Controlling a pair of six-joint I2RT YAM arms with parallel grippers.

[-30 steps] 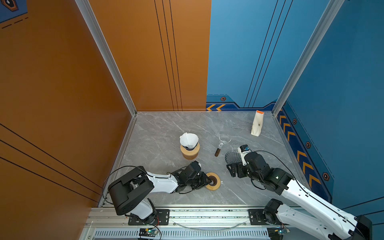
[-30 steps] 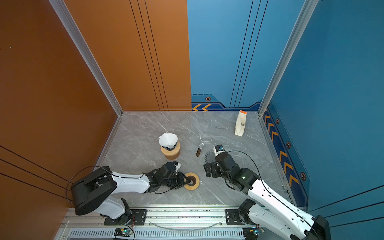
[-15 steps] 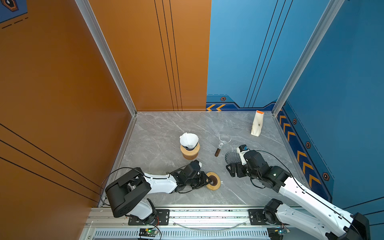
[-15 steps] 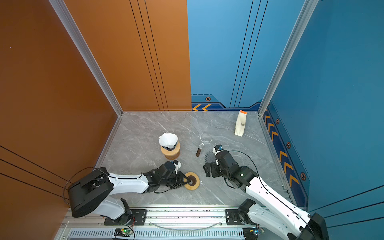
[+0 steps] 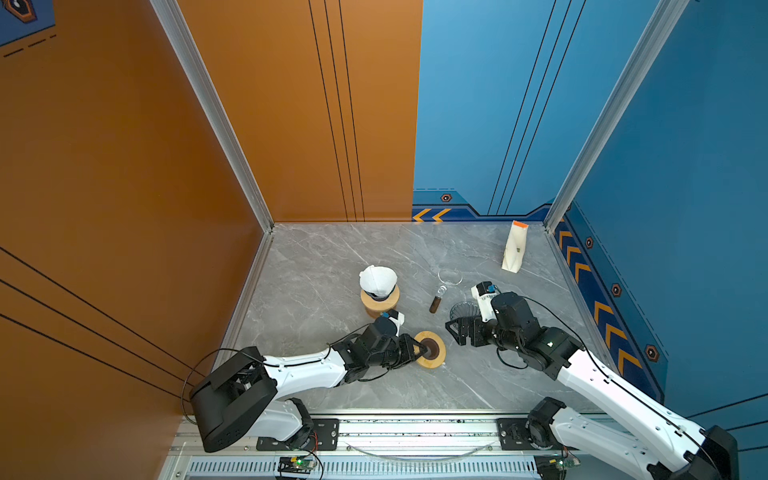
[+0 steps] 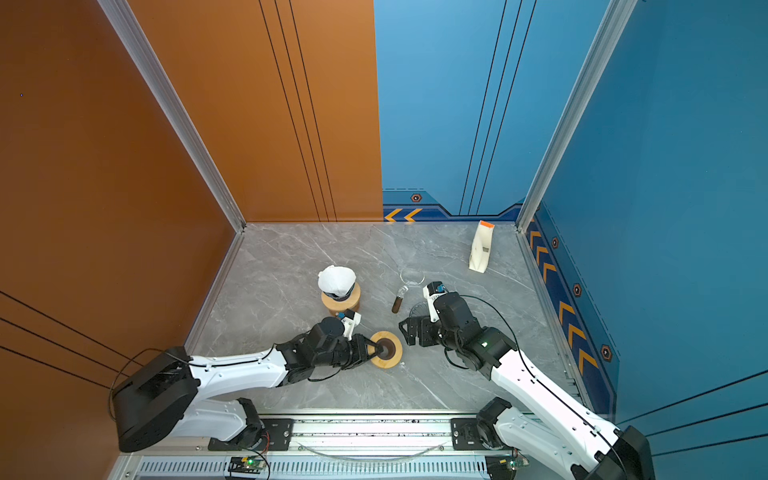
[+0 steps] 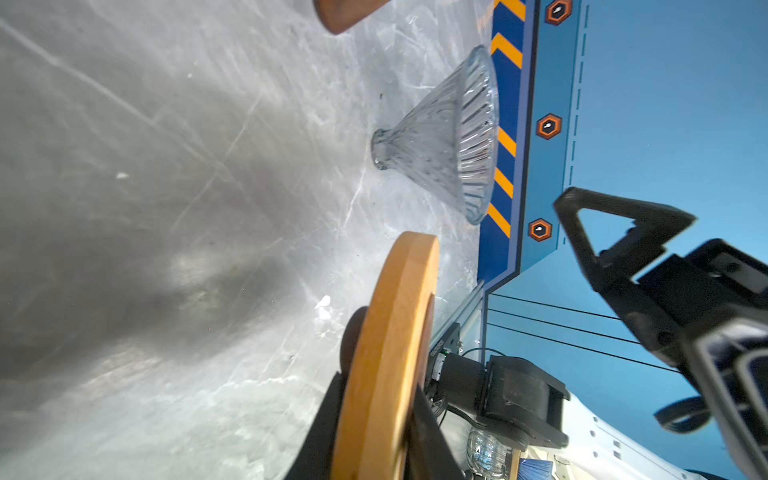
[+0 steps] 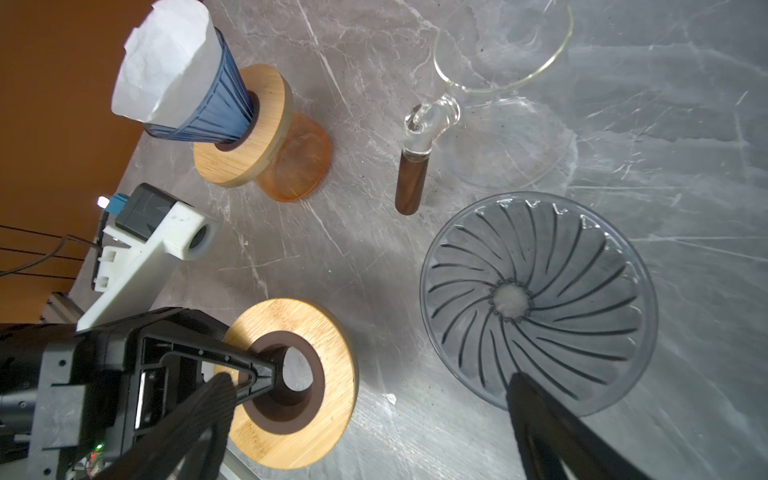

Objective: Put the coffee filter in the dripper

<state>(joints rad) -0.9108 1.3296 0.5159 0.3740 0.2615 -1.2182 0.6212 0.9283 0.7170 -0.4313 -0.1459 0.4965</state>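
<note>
The white paper coffee filter (image 5: 377,278) (image 6: 336,279) (image 8: 162,62) sits in a dark blue ribbed dripper (image 8: 216,112), which stands on a wooden ring over an orange cup (image 8: 295,162). A second, clear grey dripper (image 5: 463,309) (image 6: 417,309) (image 7: 449,141) (image 8: 536,299) stands empty on the table. My left gripper (image 5: 422,352) (image 6: 376,351) (image 7: 382,436) is shut on the rim of a loose wooden ring (image 5: 431,355) (image 6: 388,355) (image 7: 386,353) (image 8: 291,382), one fingertip at its dark centre hole. My right gripper (image 5: 457,332) (image 6: 409,332) (image 8: 370,395) hangs open and empty between that ring and the grey dripper.
A glass server (image 5: 449,276) (image 8: 498,54) with a dark wooden handle (image 5: 435,305) (image 8: 411,183) lies behind the grey dripper. A white bag (image 5: 515,247) (image 6: 482,247) stands at the back right. Orange and blue walls enclose the marble table.
My left jaws have closed a little tighter on the wooden ring. The right gripper has shifted only slightly and stays open.
</note>
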